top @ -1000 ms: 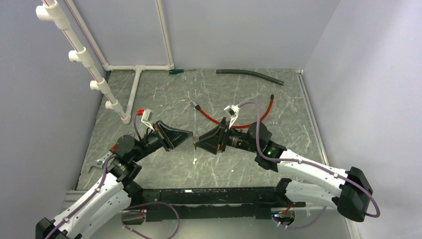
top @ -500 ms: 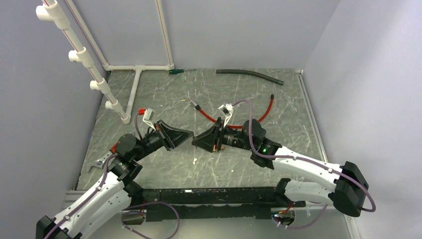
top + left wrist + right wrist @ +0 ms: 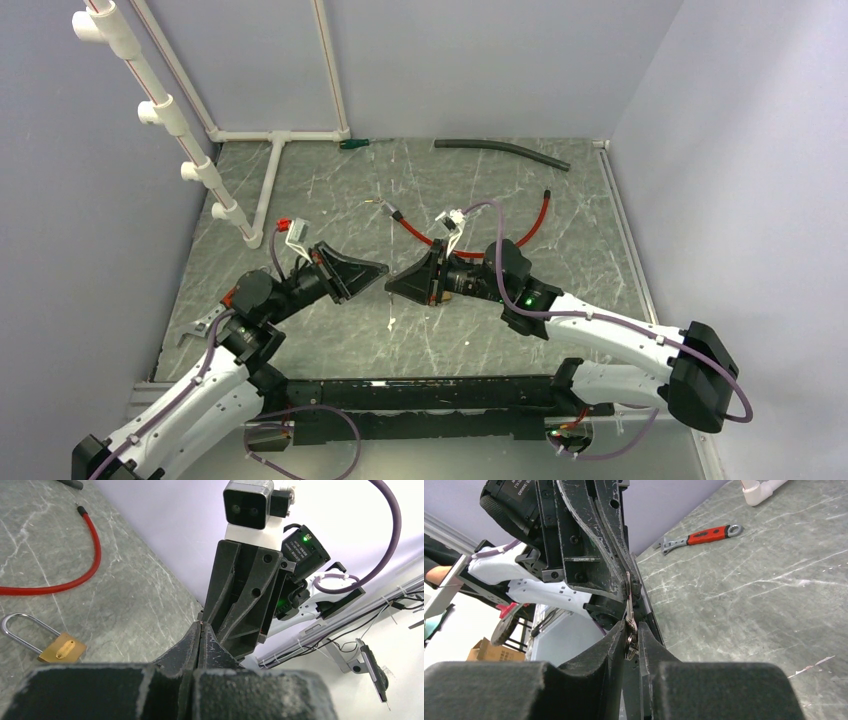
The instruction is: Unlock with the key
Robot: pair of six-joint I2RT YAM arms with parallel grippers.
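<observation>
At the far left of the desk (image 3: 330,190) you have the white PVC pipe frame (image 3: 170,115). The red-handled wrench (image 3: 704,534) lies flat beside the left arm's elbow.

Your left gripper (image 3: 200,627) points right, toward the middle of the desk. Its fingers are pressed flat together with no gap showing. You cannot tell from these views whether it has the key's tip nipped between them.

The key (image 3: 629,611) sits exactly where the two grippers meet, nose to nose. It is off the desk, and its thin silver blade runs up against the left gripper's fingertip.

Your right gripper (image 3: 630,630) points left and surrounds the key's head end, fingers not yet closed on the metal.

The brass padlock (image 3: 62,648) lies flat on the desk below and to one side of the meeting point. Its shackle is seated in the body, and it is apart from both grippers and from the key.

Beyond it the red cable (image 3: 75,575) curves across the stone. A dark hose (image 3: 500,150) lies along the back edge, to the right.
</observation>
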